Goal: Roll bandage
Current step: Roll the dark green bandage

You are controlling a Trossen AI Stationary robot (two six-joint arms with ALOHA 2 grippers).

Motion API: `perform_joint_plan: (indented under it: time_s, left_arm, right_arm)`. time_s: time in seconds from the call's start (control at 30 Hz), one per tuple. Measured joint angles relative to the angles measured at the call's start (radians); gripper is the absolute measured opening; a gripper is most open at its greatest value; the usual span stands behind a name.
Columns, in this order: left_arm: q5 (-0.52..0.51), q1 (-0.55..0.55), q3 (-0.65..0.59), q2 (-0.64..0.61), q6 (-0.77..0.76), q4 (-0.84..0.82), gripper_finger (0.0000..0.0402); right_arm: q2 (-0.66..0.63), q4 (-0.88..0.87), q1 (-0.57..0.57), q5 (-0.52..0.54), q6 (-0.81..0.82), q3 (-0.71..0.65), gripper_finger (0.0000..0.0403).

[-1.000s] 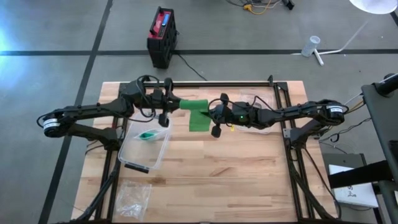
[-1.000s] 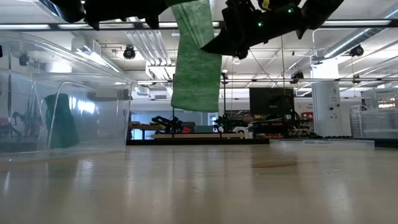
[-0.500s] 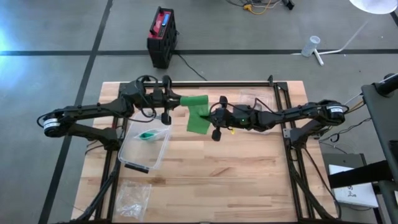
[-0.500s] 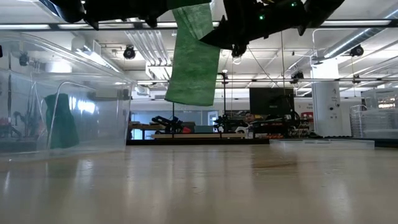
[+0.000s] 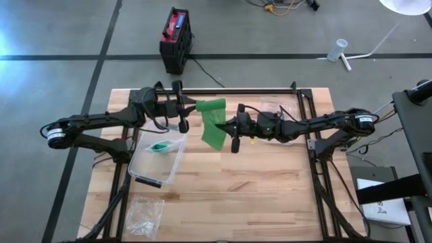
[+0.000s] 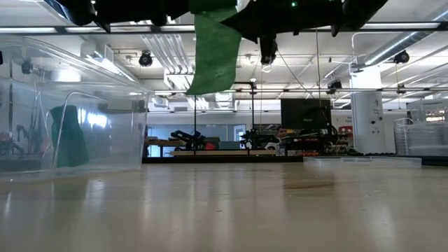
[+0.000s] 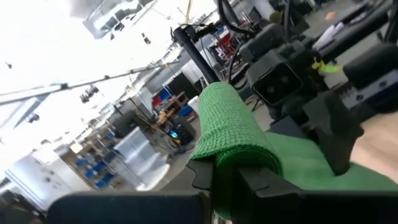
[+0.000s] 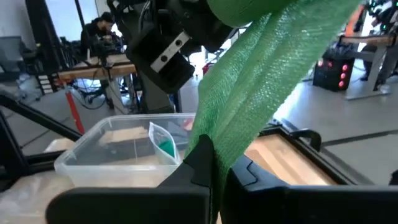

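A green bandage hangs in the air over the table's far middle, stretched between my two grippers. Its wound end sits at my left gripper, which is shut on it and points toward the table's right. My right gripper reaches in from the right, shut on the strip a little nearer and lower. In the low view the loose tail dangles well above the tabletop. My left gripper holds the bandage's wound end at its fingertips, level, from the table's left. Several layers wrap over the fingers. The roll is lifted clear of the table. My right gripper pinches the flat strip between its two fingers, level, from the table's right. From the fingers the strip runs up, drawn straight, to the roll at the left gripper. The tail hangs clear of the table.
A clear plastic box holding a small bag with something green stands at the near left, below the left arm. A clear bag lies near the front-left corner. A black-and-red case sits on the floor beyond the table.
My left gripper has rolled about its own axis in place, winding more bandage onto the roll. The hanging tail has grown shorter, its lower edge rising. My right gripper has risen slightly and edged toward the left gripper, staying shut on the strip.
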Motion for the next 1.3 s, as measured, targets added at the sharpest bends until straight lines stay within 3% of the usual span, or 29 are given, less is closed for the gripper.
perform_joint_plan:
  time_s: [0.13, 0.33, 0.6, 0.73, 0.93, 1.13, 1.3]
  left_arm:
    - [0.000, 0.000, 0.000, 0.000, 0.024, 0.000, 0.0009]
    - [0.000, -0.002, 0.000, -0.001, 0.007, -0.033, 0.0009]
    - [0.001, -0.003, 0.001, -0.002, -0.063, -0.076, 0.0009]
    - [0.009, -0.006, 0.001, -0.002, -0.069, -0.091, 0.0009]
    - [0.116, -0.008, 0.001, 0.008, -0.119, -0.090, 0.0009]
    - [0.115, -0.008, 0.001, 0.009, -0.192, -0.109, 0.0009]
    - [0.116, -0.008, 0.001, 0.009, -0.248, -0.152, 0.0009]
  right_arm:
    - [0.000, 0.000, 0.000, -0.001, 0.015, 0.000, 0.0020]
    - [-0.035, -0.049, 0.000, 0.009, -0.061, 0.000, 0.0097]
    - [-0.217, -0.337, 0.003, 0.143, -0.177, 0.000, 0.0202]
    - [-0.302, -0.322, 0.029, 0.142, -0.309, 0.000, 0.0239]
    - [-0.291, -0.167, 0.067, 0.110, -0.492, 0.001, 0.0271]
    - [-0.190, -0.017, 0.070, 0.081, -0.602, 0.002, 0.0283]
    - [-0.115, -0.108, 0.070, 0.081, -0.661, 0.102, 0.0276]
